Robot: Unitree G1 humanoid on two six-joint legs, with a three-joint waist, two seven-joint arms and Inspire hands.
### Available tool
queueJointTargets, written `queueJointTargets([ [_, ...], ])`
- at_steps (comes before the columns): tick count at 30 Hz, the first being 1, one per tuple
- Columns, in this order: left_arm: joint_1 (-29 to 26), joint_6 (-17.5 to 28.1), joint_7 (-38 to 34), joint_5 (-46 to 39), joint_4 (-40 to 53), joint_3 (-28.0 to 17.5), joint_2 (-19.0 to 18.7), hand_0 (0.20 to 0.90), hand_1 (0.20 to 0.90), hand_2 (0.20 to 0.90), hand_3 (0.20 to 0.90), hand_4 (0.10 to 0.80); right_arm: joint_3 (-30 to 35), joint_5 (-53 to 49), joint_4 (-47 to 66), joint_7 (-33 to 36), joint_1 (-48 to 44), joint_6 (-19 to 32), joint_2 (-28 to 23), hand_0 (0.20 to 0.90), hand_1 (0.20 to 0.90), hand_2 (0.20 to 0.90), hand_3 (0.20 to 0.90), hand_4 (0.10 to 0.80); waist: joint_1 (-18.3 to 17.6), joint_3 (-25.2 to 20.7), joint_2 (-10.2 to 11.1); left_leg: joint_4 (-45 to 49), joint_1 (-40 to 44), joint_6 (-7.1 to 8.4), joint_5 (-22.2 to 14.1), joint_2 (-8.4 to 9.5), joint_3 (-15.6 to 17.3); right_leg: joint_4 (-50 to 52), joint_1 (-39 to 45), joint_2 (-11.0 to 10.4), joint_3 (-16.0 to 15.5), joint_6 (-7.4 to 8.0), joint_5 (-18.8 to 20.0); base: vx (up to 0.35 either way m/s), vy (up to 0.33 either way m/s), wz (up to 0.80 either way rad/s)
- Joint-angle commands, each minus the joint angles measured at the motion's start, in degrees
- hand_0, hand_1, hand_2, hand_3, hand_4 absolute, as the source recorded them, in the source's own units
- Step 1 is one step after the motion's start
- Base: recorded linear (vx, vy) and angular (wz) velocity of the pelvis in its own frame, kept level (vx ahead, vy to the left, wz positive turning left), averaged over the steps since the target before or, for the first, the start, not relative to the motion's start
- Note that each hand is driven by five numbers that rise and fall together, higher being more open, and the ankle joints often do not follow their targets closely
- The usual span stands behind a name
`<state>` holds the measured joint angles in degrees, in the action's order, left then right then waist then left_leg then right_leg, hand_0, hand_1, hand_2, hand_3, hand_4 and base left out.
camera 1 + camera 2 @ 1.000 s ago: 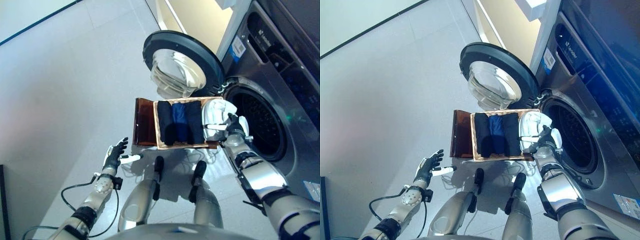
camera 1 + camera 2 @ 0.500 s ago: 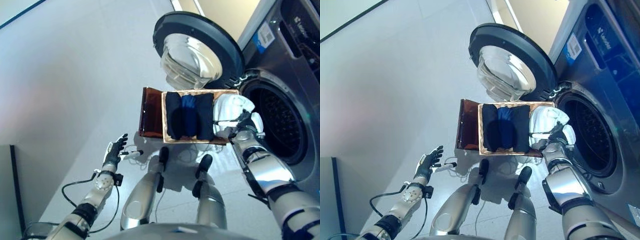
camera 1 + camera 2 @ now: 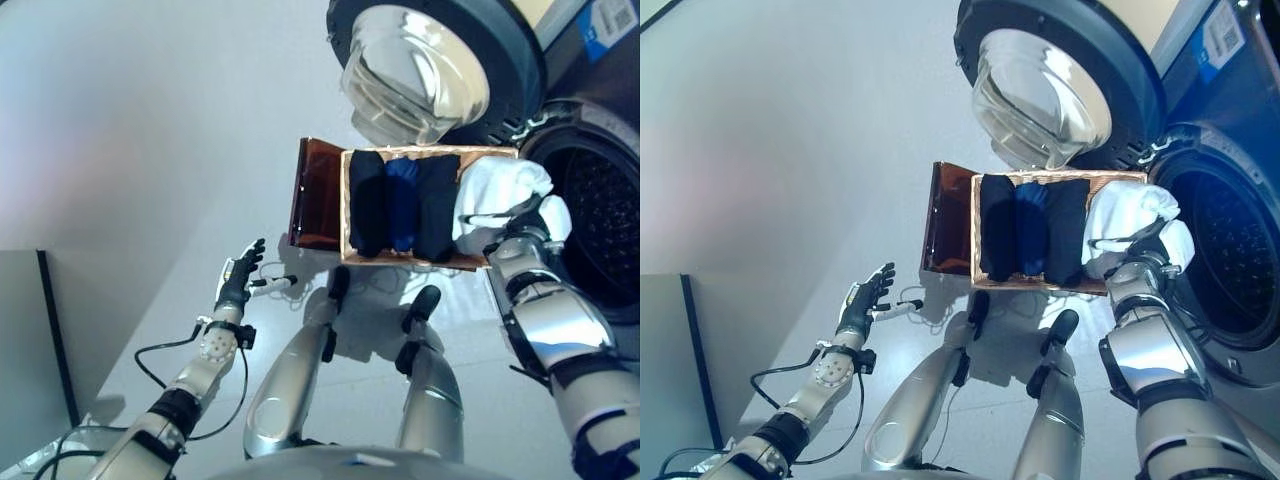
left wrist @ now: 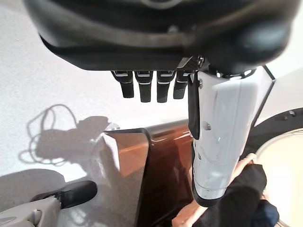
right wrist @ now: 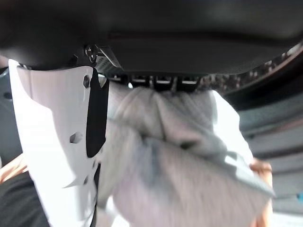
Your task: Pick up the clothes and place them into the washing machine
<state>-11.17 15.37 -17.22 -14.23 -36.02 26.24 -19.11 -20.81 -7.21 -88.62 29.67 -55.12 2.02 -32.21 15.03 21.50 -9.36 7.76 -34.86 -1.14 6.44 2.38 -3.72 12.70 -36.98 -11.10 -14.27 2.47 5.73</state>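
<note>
At lower left, the left hand [image 3: 236,283] hangs over the floor, fingers straight, holding nothing. At centre, the basket [image 3: 325,190] contains dark folded clothes [image 3: 402,203]. At right, the right hand [image 3: 524,232] starts to close on the white garment [image 3: 497,187] beside the washing machine drum opening [image 3: 601,220].

Head stereo pair looks steeply down; wrist cameras close, all sharing basket [image 3: 400,152].

washing machine [image 3: 1240,250]: cut by edge | right hand [image 3: 525,232] fingers: buried in white garment [image 3: 495,190]
</note>
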Motion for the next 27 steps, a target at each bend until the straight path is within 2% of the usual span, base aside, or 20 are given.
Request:
queueJointTargets([
  [1,-0.9,3.6,-3.6,-1.0,4.0,0.4,-3.0,0.900,0.900,0.900,0.900,0.800,-4.8,1.9,2.5,1.0,-4.4,0.4,-2.9,0.200,0.200,0.200,0.200,0.300,1.1,0.5,-0.9,6.2,-6.1,3.12,-4.5,1.51,2.0,0.6,3.3,-1.4,3.5,1.67,-4.1,0.021,0.059,0.06],
  [13,0.1,4.2,-5.2,-1.7,3.5,-0.4,-4.2,0.900,0.900,0.900,0.900,0.800,-4.9,2.0,3.2,2.2,-4.9,0.5,-1.7,0.200,0.200,0.200,0.200,0.300,0.3,-0.1,-0.6,5.2,-4.2,3.08,-4.9,2.00,3.0,-2.2,5.6,-1.7,4.0,2.19,-2.5,0.009,0.044,0.02],
  [14,0.2,4.2,-5.1,-1.7,3.3,-0.5,-4.3,0.900,0.900,0.900,0.900,0.800,-4.6,1.4,3.4,2.1,-4.9,0.7,-1.6,0.200,0.200,0.200,0.200,0.300,0.0,0.1,-0.6,5.0,-4.6,2.77,-3.2,1.99,3.5,-2.7,5.3,-1.8,3.8,1.82,-0.9,-0.087,0.051,-0.04],
  [15,0.2,4.2,-5.1,-1.7,3.3,-0.5,-4.3,0.900,0.900,0.900,0.900,0.800,-4.6,1.4,3.4,2.1,-4.9,0.7,-1.6,0.200,0.200,0.200,0.200,0.300,0.0,0.1,-0.6,5.0,-4.6,2.77,-3.2,1.99,3.5,-2.8,5.3,-1.8,3.8,1.82,-0.8,-0.068,0.070,-0.04],
  [20,1.5,4.4,-4.3,-2.8,2.3,-2.0,-5.0,0.900,0.900,0.900,0.900,0.800,1.2,-11.1,10.5,0.8,-1.8,6.0,0.5,0.200,0.200,0.200,0.200,0.300,-2.0,-0.9,1.1,4.0,-2.3,2.72,-3.7,1.43,4.6,-4.5,6.8,-1.4,5.0,2.36,0.0,0.024,0.015,-0.13],
  [21,1.5,4.4,-4.3,-2.8,2.3,-2.0,-5.1,0.900,0.900,0.900,0.900,0.800,1.2,-11.1,10.5,0.8,-1.8,6.0,0.5,0.200,0.200,0.200,0.200,0.300,-2.0,-0.9,1.1,4.0,-2.2,2.71,-3.7,1.43,4.6,-4.6,6.8,-1.4,5.0,2.36,0.0,0.006,-0.003,-0.17],
  [24,1.9,5.0,-4.4,-3.8,1.3,-3.9,-5.1,0.900,0.900,0.900,0.900,0.800,8.5,-28.2,21.2,-1.6,3.6,13.5,6.2,0.200,0.200,0.200,0.200,0.300,-3.7,-0.9,2.2,3.8,-1.5,2.49,-4.1,1.03,5.4,-4.9,6.9,-1.2,5.9,2.55,0.3,-0.013,-0.018,-0.16],
  [27,2.1,5.1,-4.2,-4.7,0.8,-4.3,-4.4,0.900,0.900,0.900,0.900,0.800,14.7,-42.3,26.3,-4.4,8.3,18.8,10.3,0.200,0.200,0.200,0.200,0.300,-4.5,-1.0,2.2,4.1,-1.5,2.37,-4.4,0.72,5.9,-4.9,6.5,-1.1,6.4,2.56,0.0,-0.005,-0.015,-0.17],
])
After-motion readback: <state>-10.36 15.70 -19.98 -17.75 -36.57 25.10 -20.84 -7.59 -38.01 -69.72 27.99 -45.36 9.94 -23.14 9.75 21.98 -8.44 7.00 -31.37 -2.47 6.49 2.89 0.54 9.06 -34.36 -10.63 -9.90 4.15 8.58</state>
